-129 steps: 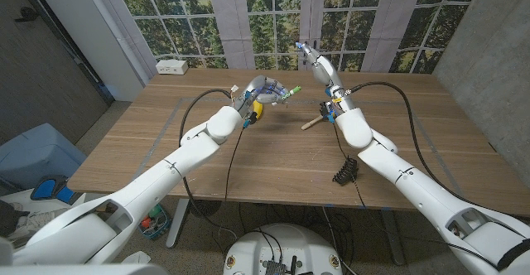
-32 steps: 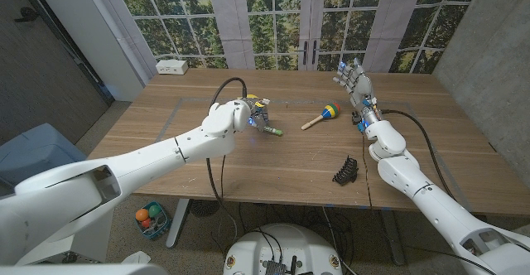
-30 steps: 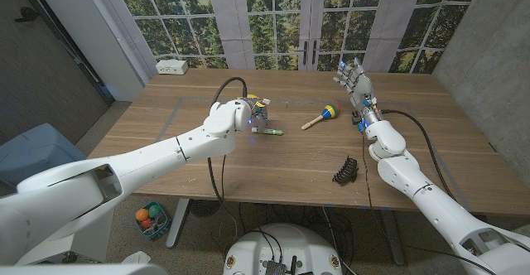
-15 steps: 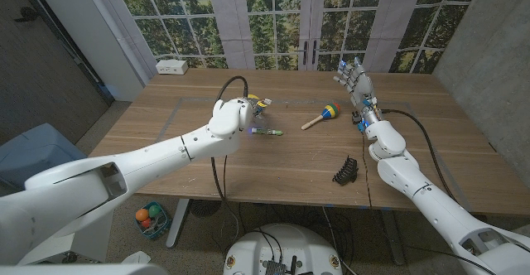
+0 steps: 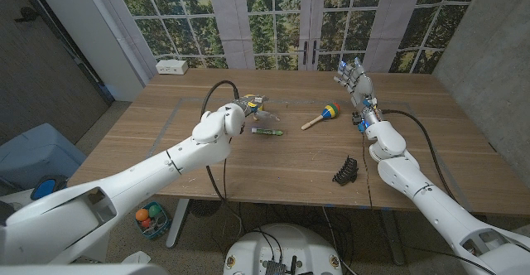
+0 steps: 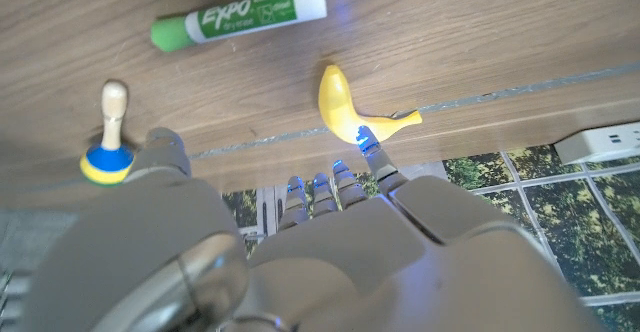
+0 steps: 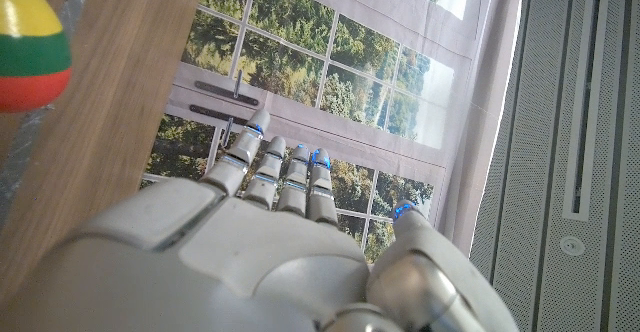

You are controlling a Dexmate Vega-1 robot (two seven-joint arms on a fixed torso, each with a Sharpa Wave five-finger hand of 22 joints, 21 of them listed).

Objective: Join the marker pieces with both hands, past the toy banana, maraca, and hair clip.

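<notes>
A capped marker (image 5: pixel 267 132) with a white body and green end lies alone on the wooden table (image 5: pixel 281 163) near the middle; it also shows in the left wrist view (image 6: pixel 240 16). My left hand (image 5: pixel 243 108) hovers just behind it, fingers (image 6: pixel 330 187) apart and holding nothing. A yellow toy banana (image 6: pixel 355 117) lies beyond those fingers. The maraca (image 5: pixel 321 115) lies right of the marker, its coloured head (image 7: pixel 25 42) also in the right wrist view. A black hair clip (image 5: pixel 345 171) sits near the front edge. My right hand (image 5: pixel 352 78) is raised at the far right, open.
A white power strip (image 5: pixel 172 66) sits at the table's far left corner, and shows in the left wrist view too (image 6: pixel 600 142). Windows stand behind the table. Cables trail from both wrists over the tabletop.
My left hand has let go of the marker and drawn back to the left; the marker now lies alone on the table. The right hand has stayed raised and open.
</notes>
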